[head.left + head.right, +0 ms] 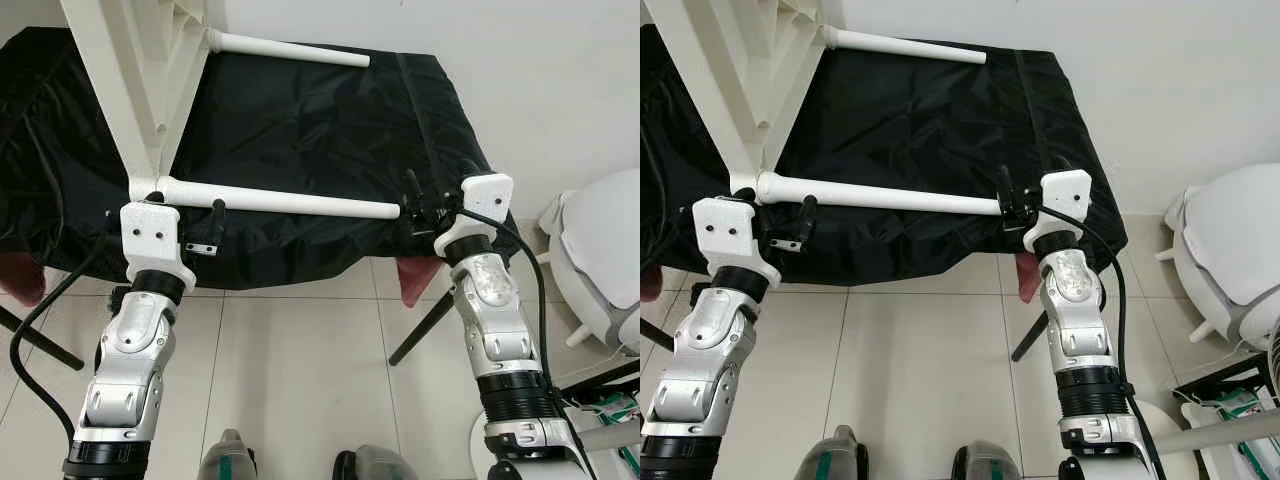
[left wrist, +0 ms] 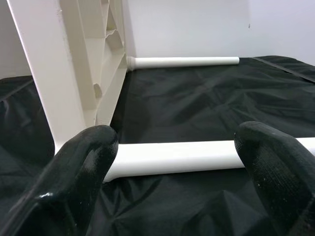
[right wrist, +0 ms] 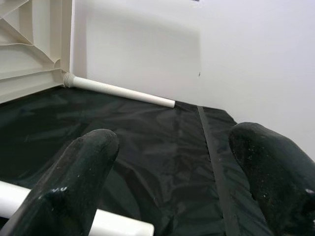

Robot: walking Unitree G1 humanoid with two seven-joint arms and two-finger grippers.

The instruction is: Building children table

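Upended on a black-draped surface [image 1: 300,130], the white children's table [image 1: 140,80] points two legs sideways. Both the left gripper [image 2: 177,167] and right gripper [image 3: 172,162] hover, fingers spread, at opposite ends of the near leg [image 1: 280,201].

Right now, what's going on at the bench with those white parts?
A white tabletop stands tilted on edge on the black cloth-covered surface, with two white legs sticking out sideways from it. The left gripper is open at the base of the near leg, by the tabletop corner. The right gripper is open at that leg's free end. Neither is clamped on it. The far leg lies untouched.
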